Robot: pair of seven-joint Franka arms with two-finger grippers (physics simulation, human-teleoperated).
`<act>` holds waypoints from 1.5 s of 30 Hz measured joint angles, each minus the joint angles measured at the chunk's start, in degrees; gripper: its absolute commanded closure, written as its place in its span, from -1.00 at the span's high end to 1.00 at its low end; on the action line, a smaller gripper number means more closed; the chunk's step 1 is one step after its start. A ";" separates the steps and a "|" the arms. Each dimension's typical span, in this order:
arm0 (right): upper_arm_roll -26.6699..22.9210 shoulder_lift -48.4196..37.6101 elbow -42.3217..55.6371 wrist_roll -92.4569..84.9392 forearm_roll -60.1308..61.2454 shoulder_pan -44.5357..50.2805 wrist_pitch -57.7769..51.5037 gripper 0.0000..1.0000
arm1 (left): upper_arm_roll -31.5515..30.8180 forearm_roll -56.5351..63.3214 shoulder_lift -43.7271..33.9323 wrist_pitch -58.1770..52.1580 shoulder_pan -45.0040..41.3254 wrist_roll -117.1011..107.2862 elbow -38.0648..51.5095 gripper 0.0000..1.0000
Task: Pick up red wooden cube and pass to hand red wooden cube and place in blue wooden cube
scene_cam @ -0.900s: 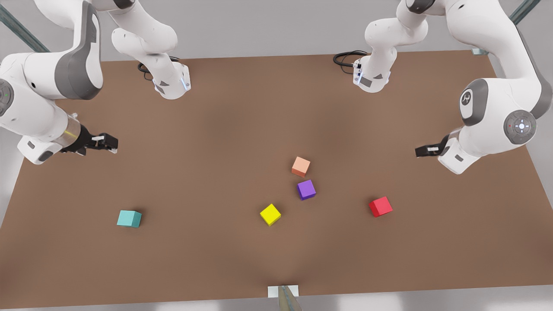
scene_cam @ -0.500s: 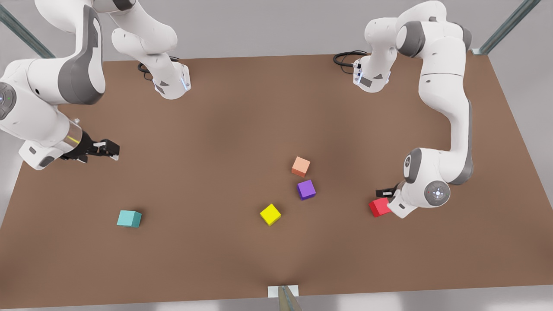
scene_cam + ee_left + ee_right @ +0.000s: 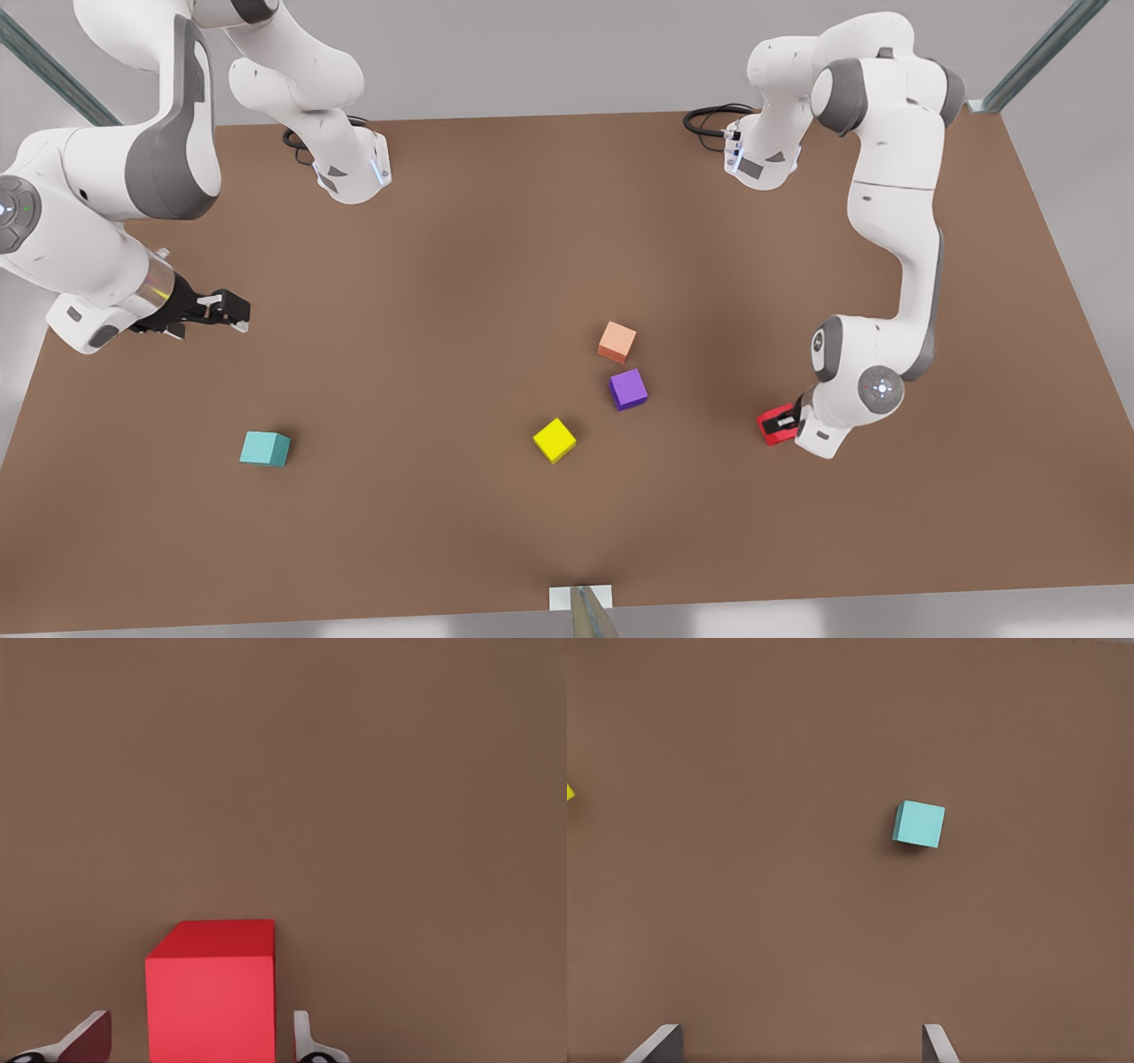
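**Two arms at one table, one gripper straddling the red cube**

Five small cubes are sitting on the brown table (image 3: 461,266). The red wooden cube (image 3: 773,425) is resting on the tabletop toward the front view's right, and the left gripper (image 3: 783,420) is positioned around it: in the left wrist view the red cube (image 3: 213,992) is standing between the two fingertips (image 3: 89,1038), with a narrow strip of table visible on each side, so the fingers are spread and are not yet pressing on its faces. The cube is sitting flat, not lifted.

The right gripper (image 3: 229,310) is hanging above bare table at the front view's left, well apart from every cube, and that arm is waiting. Its fingers (image 3: 657,1042) are standing wide apart (nothing is lying between them), and its wrist camera is looking down on the blue wooden cube (image 3: 920,824), which is really a teal, blue-green colour. In the front view that blue cube (image 3: 265,448) is lying nearer the front edge than the right gripper, alone on its part of the table.

Near the middle, a salmon cube (image 3: 617,342) and a purple cube (image 3: 628,389) are sitting just beside each other, with a yellow cube (image 3: 555,439) near them, toward the front view's left of the purple one. All three are lying between the red cube and the blue one.
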 measured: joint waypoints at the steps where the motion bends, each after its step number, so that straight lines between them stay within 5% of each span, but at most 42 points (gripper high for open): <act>1: 0.00 0.04 0.00 -0.02 0.01 -0.01 0.02 1.00 | 0.00 0.04 0.41 0.42 0.00 -0.44 -0.04 1.00; 11: 0.00 0.08 -0.23 -0.20 0.22 -0.02 0.07 1.00 | 0.00 0.18 4.05 2.33 -0.30 -3.68 -0.02 1.00; 14: 0.05 0.09 -0.32 -0.24 0.25 0.02 0.07 1.00 | -0.01 0.53 4.53 2.52 -0.36 -4.60 0.04 0.39; 20: 0.14 0.62 -0.26 -0.51 0.44 0.01 0.07 1.00 | -1.79 0.31 4.39 2.27 -0.75 -6.61 3.87 0.35; 26: 0.00 20.13 5.92 -8.60 23.07 -2.70 -0.11 1.00 | -16.82 -8.20 4.25 -9.31 -0.83 -11.61 21.62 0.35; 31: 0.20 28.16 6.54 -24.35 42.74 -2.88 5.78 1.00 | -30.70 -21.01 7.03 -10.65 -1.68 -15.26 25.17 0.35; 38: 0.78 31.41 5.29 -48.86 57.35 -2.38 13.19 1.00 | -40.74 -34.78 18.65 -2.25 -2.46 -12.56 29.45 0.35; 45: 4.27 33.46 4.80 -72.00 67.02 -2.21 11.06 1.00 | -42.24 -46.56 21.18 1.20 -2.71 -0.99 29.82 0.17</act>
